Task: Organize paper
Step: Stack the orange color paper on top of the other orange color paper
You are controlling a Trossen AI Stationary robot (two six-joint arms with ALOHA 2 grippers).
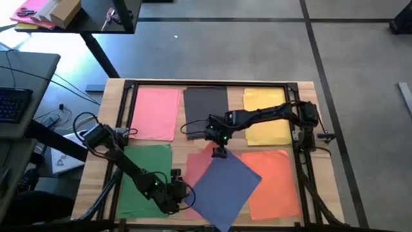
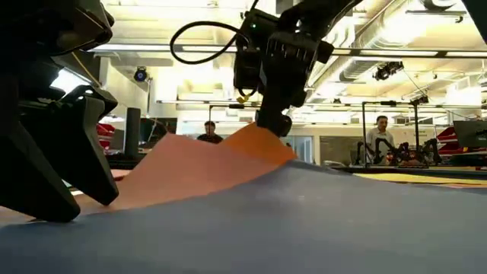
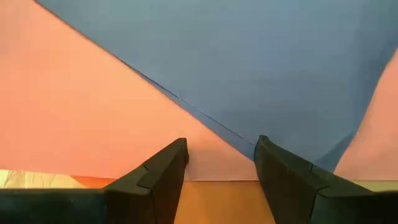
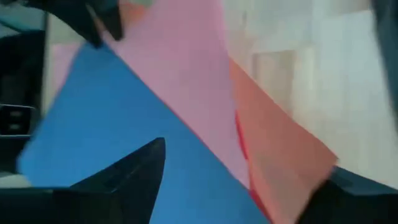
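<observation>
We see a wooden table [image 1: 103, 169] with a dark frame along its edges. Lying flat on it in the far row are a pink sheet [image 1: 156, 113], a dark grey sheet [image 1: 205, 103] and a yellow sheet [image 1: 265, 116], side by side. In the near row lie a green sheet [image 1: 145, 166] and an orange sheet [image 1: 278, 183], and between them a blue sheet [image 1: 225, 187] lies turned at an angle over a salmon-pink sheet [image 1: 198, 166].

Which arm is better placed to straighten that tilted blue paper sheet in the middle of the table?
Probably the right. The right gripper sits at the far corner of the blue paper sheet, where the salmon-pink paper rises in the low view. The left gripper is open at the near-left edge, over the salmon-pink paper sheet beneath.
</observation>
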